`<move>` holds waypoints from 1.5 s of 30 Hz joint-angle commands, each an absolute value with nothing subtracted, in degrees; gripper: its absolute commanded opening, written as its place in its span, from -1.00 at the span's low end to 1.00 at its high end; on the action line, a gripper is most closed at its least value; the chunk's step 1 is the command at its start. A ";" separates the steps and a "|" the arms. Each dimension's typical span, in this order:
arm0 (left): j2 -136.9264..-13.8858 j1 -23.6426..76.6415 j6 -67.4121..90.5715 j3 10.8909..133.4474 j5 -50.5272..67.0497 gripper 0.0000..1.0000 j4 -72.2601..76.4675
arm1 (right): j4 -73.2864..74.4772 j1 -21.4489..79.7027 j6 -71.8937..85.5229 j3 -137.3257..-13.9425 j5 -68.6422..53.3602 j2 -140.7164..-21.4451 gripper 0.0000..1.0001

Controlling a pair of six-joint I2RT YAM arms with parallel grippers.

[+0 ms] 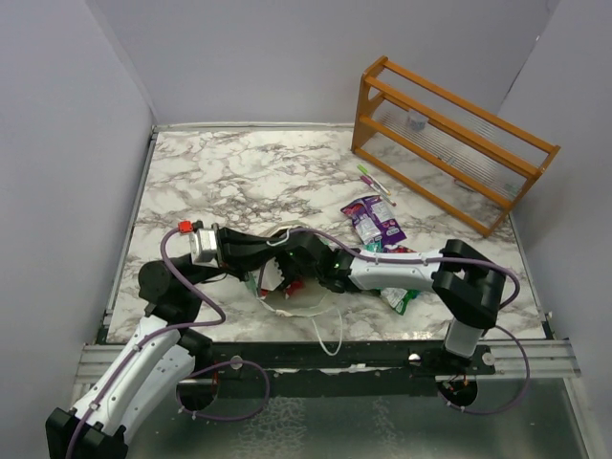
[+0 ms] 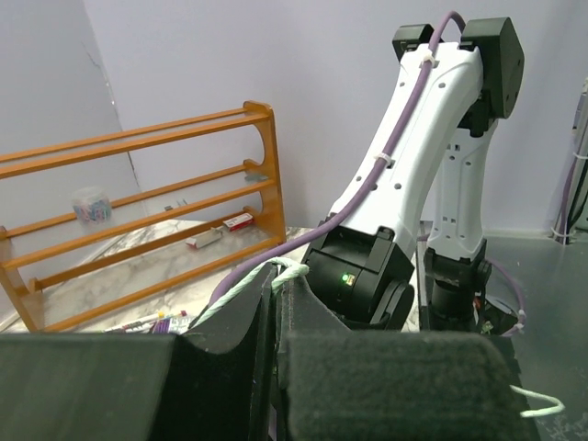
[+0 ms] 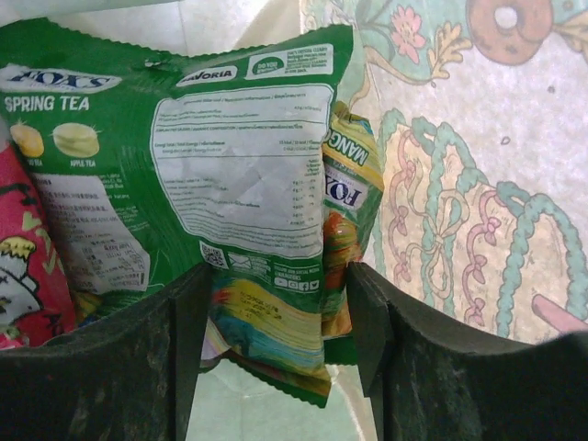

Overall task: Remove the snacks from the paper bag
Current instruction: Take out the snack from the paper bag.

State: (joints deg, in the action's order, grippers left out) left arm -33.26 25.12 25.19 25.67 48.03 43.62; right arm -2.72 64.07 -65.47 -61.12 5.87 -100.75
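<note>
1. Left gripper [image 2: 276,308]: the fingers are lying together with the cord handle [image 2: 241,289] running out from between them. It is apparently pinching the cord to steady the bag [image 3: 459,184] and keep its mouth open.
2. Right gripper [image 3: 276,276] is reaching inside the bag. Its fingers are open and closing around the green packet [image 3: 239,156], with the mango packet [image 3: 344,202] wedged against the right finger. A grip is not on yet.
3. Red packet [image 3: 23,266] is sitting in the bag just left of the green packet.
4. The bag is lying near the middle of the table [image 1: 239,172], mostly hidden under both arms from above.
5. Purple packet [image 1: 373,220] and loose packet [image 1: 397,298] are lying on the table, right of the bag.
6. Pen [image 1: 375,181] and rack [image 1: 449,143] are sitting well apart from the bag and are not obstructing.
7. In the way: the bag wall is crowding the right finger, and the mango packet is likely to come out along with the green packet.
</note>
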 commanded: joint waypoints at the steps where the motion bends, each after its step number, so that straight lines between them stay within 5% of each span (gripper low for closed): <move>1: -31.42 25.06 25.83 26.14 48.05 -1.00 47.03 | -6.85 62.76 -66.04 -63.38 3.87 -104.28 0.11; 7: -30.57 24.79 23.78 26.17 46.48 -1.00 43.44 | -6.43 62.75 -65.12 -63.97 2.21 -101.90 -0.67; 17: -24.97 22.94 15.39 26.23 33.83 -1.00 31.78 | -3.23 62.83 -61.89 -65.02 -1.75 -93.16 -0.97; 32: -22.44 21.55 12.49 25.39 26.55 -1.00 27.99 | -7.45 62.84 -58.30 -56.25 -4.91 -81.68 -0.92; 41: -24.50 21.37 15.24 25.17 30.56 -1.00 31.12 | -21.69 62.84 -54.76 -55.59 -0.68 -93.46 -0.60; 45: -23.80 21.36 15.38 24.65 30.50 -1.00 30.86 | -20.28 62.75 -55.86 -57.04 -1.99 -95.72 -0.73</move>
